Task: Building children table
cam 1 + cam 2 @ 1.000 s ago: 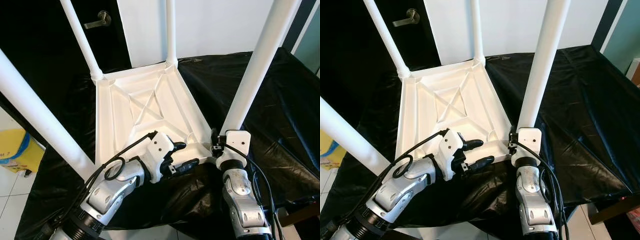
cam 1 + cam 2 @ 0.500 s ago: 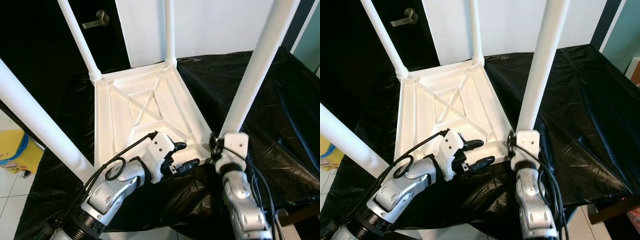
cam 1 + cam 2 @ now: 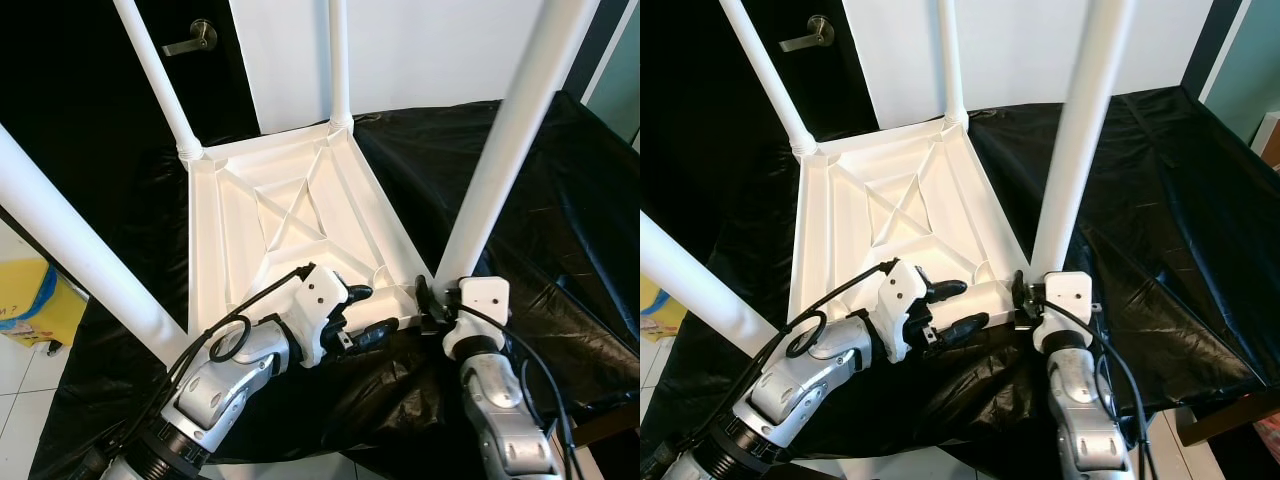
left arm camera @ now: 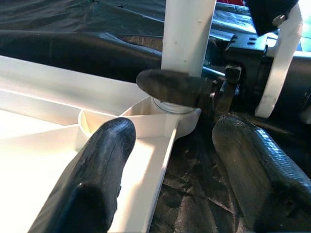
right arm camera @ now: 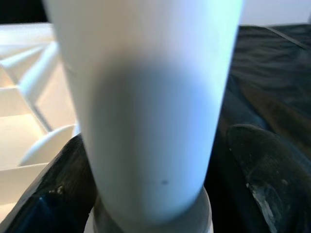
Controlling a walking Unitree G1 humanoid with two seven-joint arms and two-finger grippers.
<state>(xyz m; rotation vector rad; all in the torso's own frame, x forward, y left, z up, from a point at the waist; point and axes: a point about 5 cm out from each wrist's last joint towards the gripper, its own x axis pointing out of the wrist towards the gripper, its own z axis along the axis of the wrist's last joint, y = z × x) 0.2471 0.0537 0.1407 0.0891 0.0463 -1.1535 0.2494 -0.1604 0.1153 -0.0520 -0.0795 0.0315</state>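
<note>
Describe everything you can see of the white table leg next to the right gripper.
The leg is a smooth white tube that looks like plastic, standing upright in the near right corner socket of the upturned tabletop, which lies on a black sheet. Its top runs out of frame. The right gripper straddles its base, one finger against it, the other apart. The left gripper is open over the tabletop's rim beside it.
</note>
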